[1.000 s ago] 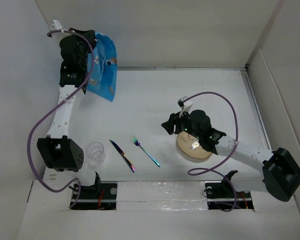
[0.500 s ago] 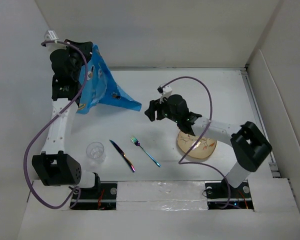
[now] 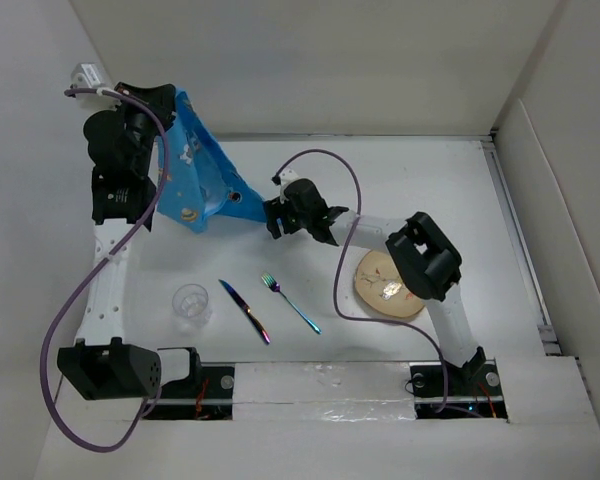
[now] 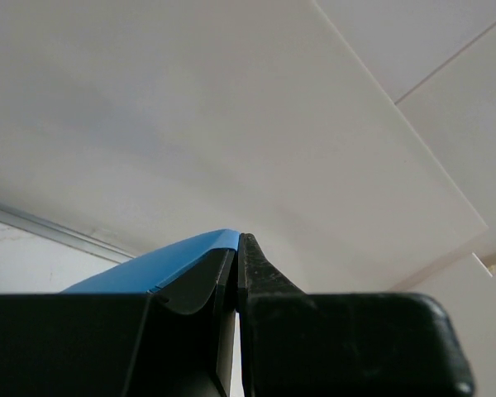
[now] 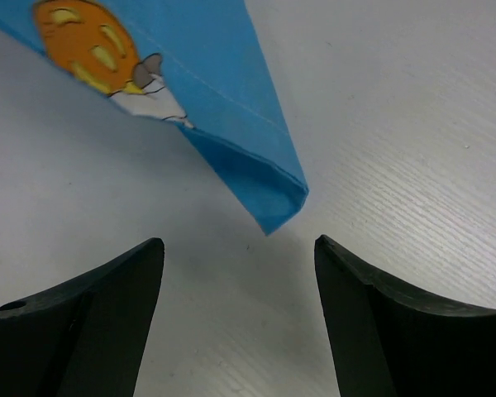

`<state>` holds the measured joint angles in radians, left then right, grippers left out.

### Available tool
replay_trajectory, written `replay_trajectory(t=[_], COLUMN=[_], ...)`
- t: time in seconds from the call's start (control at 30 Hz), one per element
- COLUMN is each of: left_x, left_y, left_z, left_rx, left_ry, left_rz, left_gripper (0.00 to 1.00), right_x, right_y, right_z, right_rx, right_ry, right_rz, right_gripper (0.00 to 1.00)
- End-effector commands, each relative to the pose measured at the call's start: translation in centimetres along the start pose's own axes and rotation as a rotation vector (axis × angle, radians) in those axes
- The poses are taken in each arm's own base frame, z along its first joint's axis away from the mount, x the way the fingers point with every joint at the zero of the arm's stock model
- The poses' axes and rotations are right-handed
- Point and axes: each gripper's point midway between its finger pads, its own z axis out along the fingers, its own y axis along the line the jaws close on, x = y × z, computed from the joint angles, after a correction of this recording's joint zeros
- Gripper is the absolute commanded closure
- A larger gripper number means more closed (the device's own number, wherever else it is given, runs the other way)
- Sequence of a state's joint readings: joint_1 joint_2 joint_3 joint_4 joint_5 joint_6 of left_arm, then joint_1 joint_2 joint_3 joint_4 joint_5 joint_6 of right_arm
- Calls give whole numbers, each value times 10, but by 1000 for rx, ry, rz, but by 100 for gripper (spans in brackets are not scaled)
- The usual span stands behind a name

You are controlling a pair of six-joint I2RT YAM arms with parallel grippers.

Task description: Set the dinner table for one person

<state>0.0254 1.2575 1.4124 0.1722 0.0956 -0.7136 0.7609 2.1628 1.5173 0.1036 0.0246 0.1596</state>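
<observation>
My left gripper (image 3: 172, 100) is raised at the back left, shut on the top edge of the blue placemat (image 3: 202, 170). The placemat hangs slanting down to the dinner table (image 3: 430, 190). In the left wrist view the jaws (image 4: 238, 241) pinch blue cloth (image 4: 149, 269). My right gripper (image 3: 269, 221) reaches left to the placemat's lower right corner. It is open (image 5: 238, 244), and the cloth's corner (image 5: 269, 211) lies just ahead of the gap, untouched. On the table lie a tan plate (image 3: 390, 287), a rainbow fork (image 3: 290, 303) and knife (image 3: 245, 311), and a clear glass (image 3: 191, 303).
White wall panels (image 3: 330, 60) close in the table on the left, back and right. The right arm's purple cable (image 3: 340, 290) loops over the table beside the plate. The arm bases (image 3: 190, 375) sit at the near edge.
The right arm swung left from over the plate to the placemat's lower corner, jaws widening. The left arm pulled the placemat's top a little toward the near side.
</observation>
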Motion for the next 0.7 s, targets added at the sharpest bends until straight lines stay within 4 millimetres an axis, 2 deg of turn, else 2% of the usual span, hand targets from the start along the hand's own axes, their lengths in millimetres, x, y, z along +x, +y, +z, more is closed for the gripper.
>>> replay_trajectory(t=[0.0, 0.07, 0.13, 0.17, 0.27, 0.37, 0.4, 0.43, 0.47, 0.5, 0.53, 0.6, 0.63, 0.67], left_x=[-44, -46, -43, -42, -42, -45, -46, -46, -46, -46, -46, -45, -44, -44], left_y=[-43, -48, -50, -50, -50, -51, -52, -49, -49, -48, -48, -47, -45, -43], left_z=[-18, -19, -21, -21, -21, -22, -20, -20, -20, -20, -19, -17, -15, -15], left_rx=[104, 119, 134, 137, 129, 129, 127, 115, 116, 112, 112, 107, 103, 97], left_ry=[-112, -109, -96, -95, -90, -97, -98, -95, -96, -98, -103, -98, -96, -97], left_rz=[45, 43, 32, 31, 40, 47, 52, 58, 61, 59, 58, 60, 62, 64], left_gripper=[100, 100, 100, 100, 100, 100, 100, 100, 100, 100, 100, 100, 100, 100], right_x=[-15, -16, -7, -11, -18, -21, -19, -19, -32, -27, -31, -50, -52, -59], right_y=[-5, 4, 0, -2, -6, 4, 3, 15, 14, 16, 20, 26, 24, 16], right_z=[4, 10, 20, 22, 24, 28, 29, 28, 26, 23, 19, 8, 3, -3], right_rx=[48, -4, 23, 33, 39, -19, -20, -86, -104, -115, -141, -171, -155, -132], right_ry=[-1, -10, 13, 2, -36, -51, -54, -58, -99, -97, -115, -182, -189, -210], right_rz=[22, 36, 48, 51, 78, 78, 80, 77, 84, 90, 90, 93, 98, 103], right_gripper=[22, 21, 21, 25, 25, 34, 46, 53, 60, 71, 76, 95, 100, 100])
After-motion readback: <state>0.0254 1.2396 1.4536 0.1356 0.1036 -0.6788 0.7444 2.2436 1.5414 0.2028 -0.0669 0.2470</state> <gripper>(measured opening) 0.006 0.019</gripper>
